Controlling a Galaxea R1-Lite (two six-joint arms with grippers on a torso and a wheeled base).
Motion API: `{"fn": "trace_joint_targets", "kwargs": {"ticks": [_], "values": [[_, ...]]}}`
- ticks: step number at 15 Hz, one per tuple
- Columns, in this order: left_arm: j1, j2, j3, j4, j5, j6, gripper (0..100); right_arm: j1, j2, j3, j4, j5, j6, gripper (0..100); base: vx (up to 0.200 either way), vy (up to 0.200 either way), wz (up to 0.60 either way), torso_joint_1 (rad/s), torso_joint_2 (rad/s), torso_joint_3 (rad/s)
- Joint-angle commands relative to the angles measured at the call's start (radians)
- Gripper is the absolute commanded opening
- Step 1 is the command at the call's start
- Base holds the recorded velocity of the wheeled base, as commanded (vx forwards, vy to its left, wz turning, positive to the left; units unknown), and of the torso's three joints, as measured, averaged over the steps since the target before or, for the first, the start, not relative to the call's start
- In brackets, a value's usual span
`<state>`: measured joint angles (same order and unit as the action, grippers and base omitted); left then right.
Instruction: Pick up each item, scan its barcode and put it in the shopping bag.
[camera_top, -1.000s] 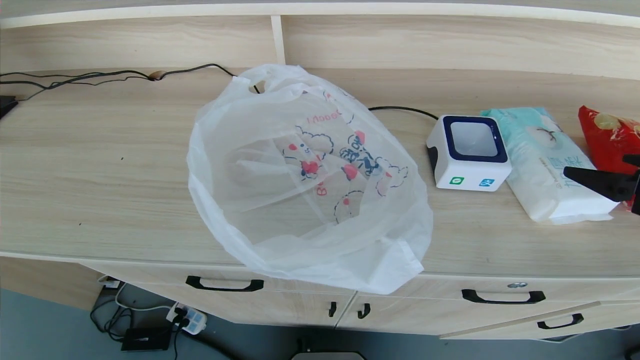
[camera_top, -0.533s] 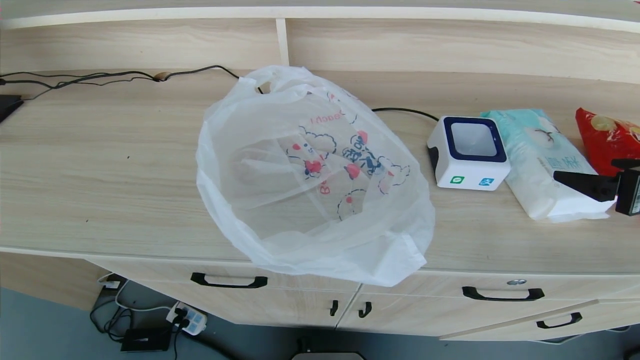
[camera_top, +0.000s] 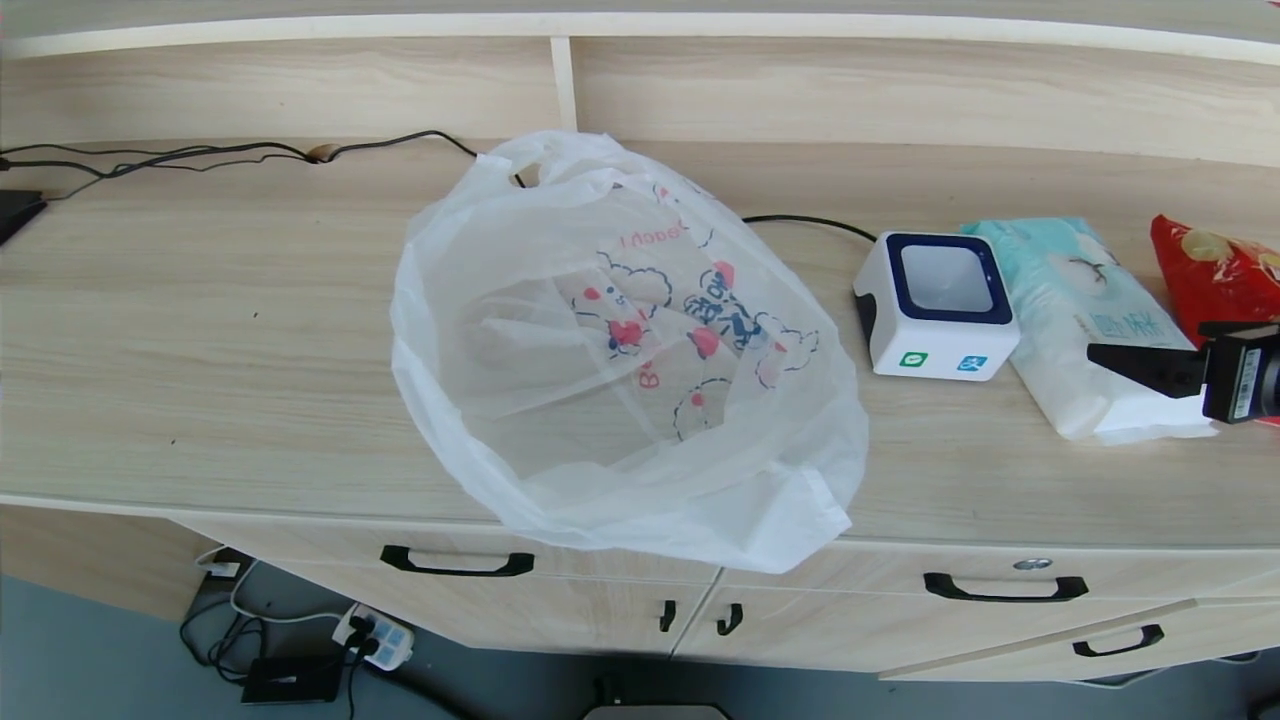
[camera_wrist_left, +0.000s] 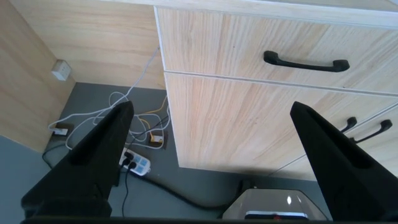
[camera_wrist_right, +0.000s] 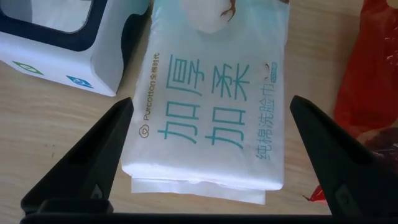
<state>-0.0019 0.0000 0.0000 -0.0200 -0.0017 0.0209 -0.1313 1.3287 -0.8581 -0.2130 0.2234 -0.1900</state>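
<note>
Light wood-grain counter (camera_top: 200, 350) with drawers beneath. At its centre lies a translucent white plastic shopping bag with red-and-blue cartoon print (camera_top: 620, 350), mouth spread wide and facing up, its near edge hanging over the counter front. To the robot's right of the bag, close beside it, sits a white cube barcode scanner with a dark blue-framed window (camera_top: 935, 305) and a black cable (camera_top: 800, 220) running off behind the bag. Just beside the scanner on its right is a soft white and pale teal pack of tissues (camera_top: 1070, 290) (camera_wrist_right: 205, 56), lying flat with its printed face up; whether the two touch, cannot tell. A red foil snack packet (camera_top: 1210, 275) (camera_wrist_right: 373, 81) lies farther right, with a strip of bare wood between it and the pack. The right gripper (camera_top: 1150, 350) (camera_wrist_right: 211, 102) hangs over the near end of the tissue pack, jaws spread wide with one finger to either side, nothing held. The left gripper (camera_wrist_left: 212, 106) is low, in front of a drawer front with a black handle (camera_wrist_left: 305, 62), jaws also spread apart and holding nothing. A white power strip (camera_wrist_left: 137, 163) lies on the grey floor. More black cables (camera_top: 200, 152) run along the back of the counter.
</note>
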Motion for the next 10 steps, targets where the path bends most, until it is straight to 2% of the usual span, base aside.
{"fn": "trace_joint_targets", "kwargs": {"ticks": [1, 7, 10], "values": [[0.0, 0.002, 0.0, 0.0, 0.0, 0.001, 100, 0.002, 0.01, -0.015, 0.0, 0.001, 0.0, 100, 0.0, 0.0, 0.0, 0.0, 0.0, 0.0], [0.0, 0.002, 0.0, 0.0, 0.0, 0.001, 100, -0.001, 0.075, -0.029, -0.002, -0.003, -0.025, 100, 0.0, 0.0, 0.0, 0.0, 0.0, 0.0], [0.0, 0.002, 0.0, 0.0, 0.0, 0.002, 100, 0.01, 0.145, -0.032, -0.074, -0.003, -0.028, 100, 0.0, 0.0, 0.0, 0.0, 0.0, 0.0]]}}
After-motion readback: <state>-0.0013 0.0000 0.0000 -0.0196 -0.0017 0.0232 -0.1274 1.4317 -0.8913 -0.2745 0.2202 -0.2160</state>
